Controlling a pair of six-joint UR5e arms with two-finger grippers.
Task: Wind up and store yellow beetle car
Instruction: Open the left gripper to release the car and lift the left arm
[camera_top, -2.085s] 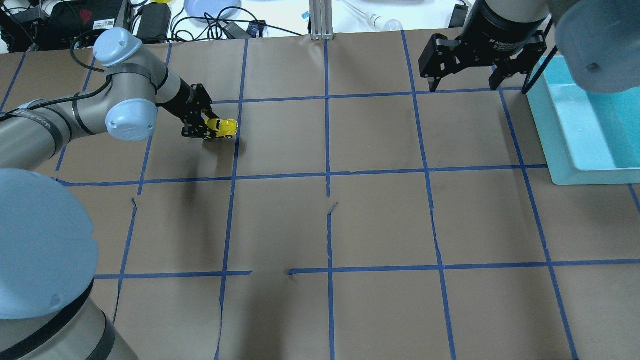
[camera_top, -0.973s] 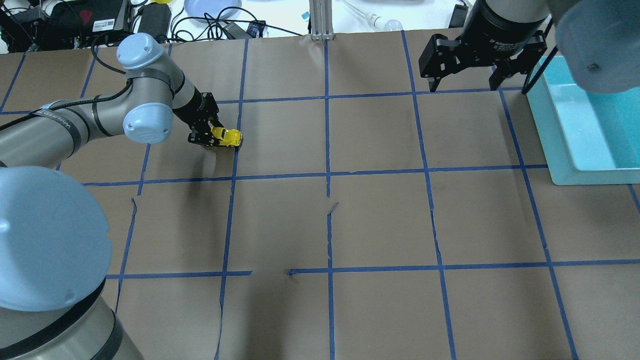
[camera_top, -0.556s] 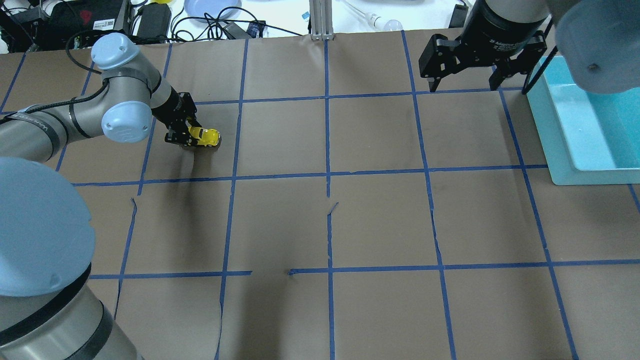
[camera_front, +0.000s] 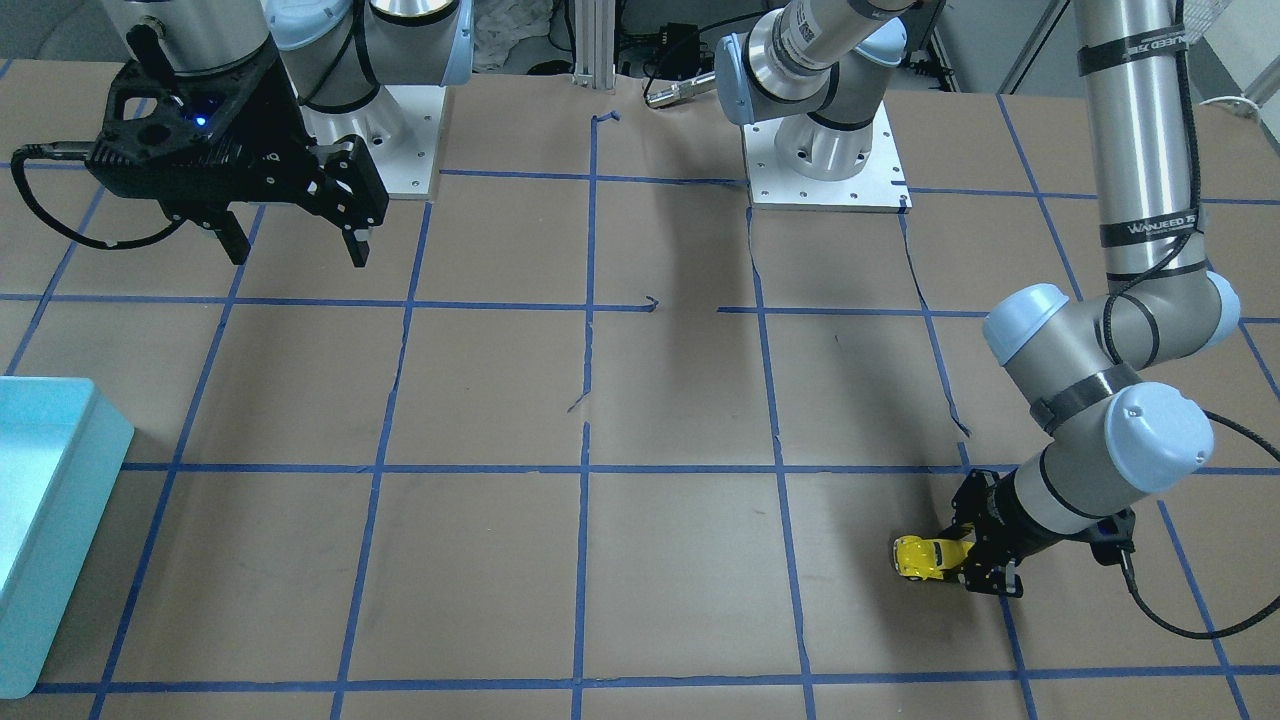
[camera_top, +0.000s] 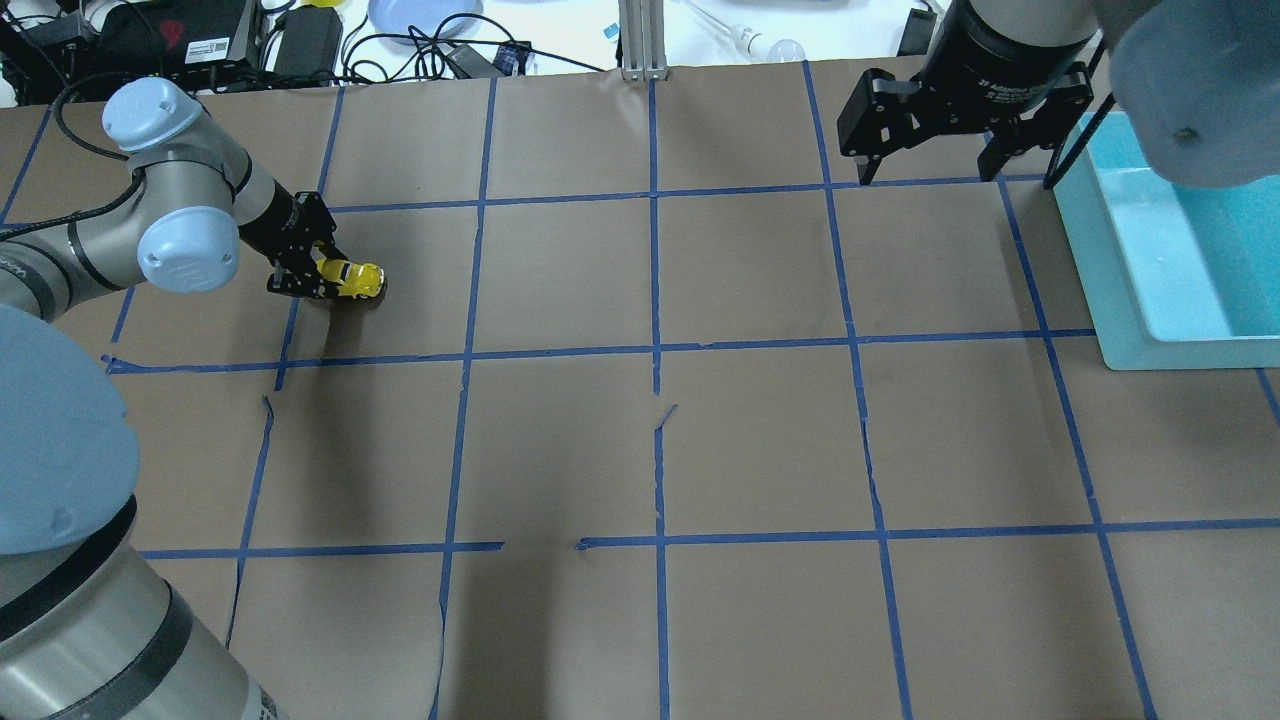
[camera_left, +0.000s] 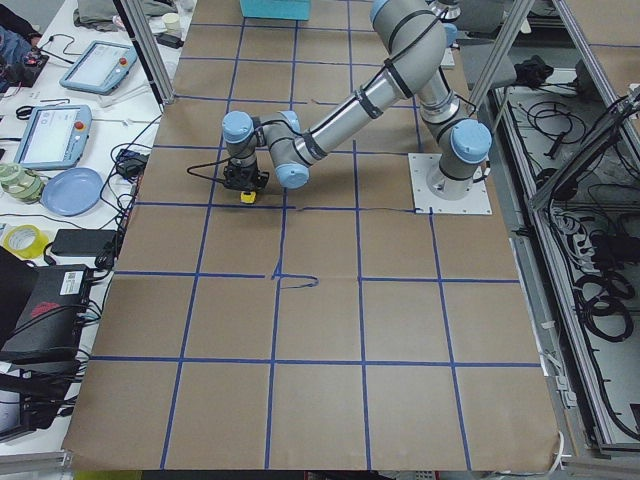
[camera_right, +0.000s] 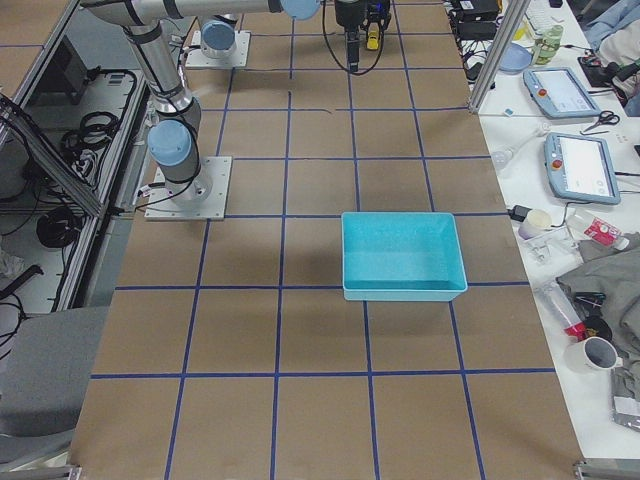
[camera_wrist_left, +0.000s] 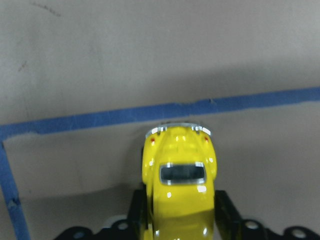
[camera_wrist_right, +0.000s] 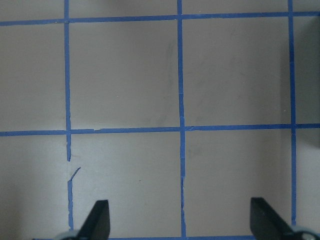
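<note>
The yellow beetle car (camera_top: 356, 280) is held by my left gripper (camera_top: 322, 279), low on the brown paper at the far left of the table. The left wrist view shows the car (camera_wrist_left: 180, 165) between the black fingers (camera_wrist_left: 226, 212), its tail close to a blue tape line. The front-facing view shows the car (camera_front: 922, 556) and the left gripper (camera_front: 965, 562). My right gripper (camera_top: 928, 172) hangs open and empty above the far right, beside the teal bin (camera_top: 1140, 300). It also shows in the front-facing view (camera_front: 298, 255).
The teal bin (camera_front: 70, 500) stands at the table's right end and holds nothing that I can see. Blue tape lines grid the brown paper. Cables, a plate and devices lie beyond the far edge (camera_top: 300, 40).
My left gripper came down to the paper with the car, then slid to the left along the table, dragging the car with it. The right arm has not moved.
</note>
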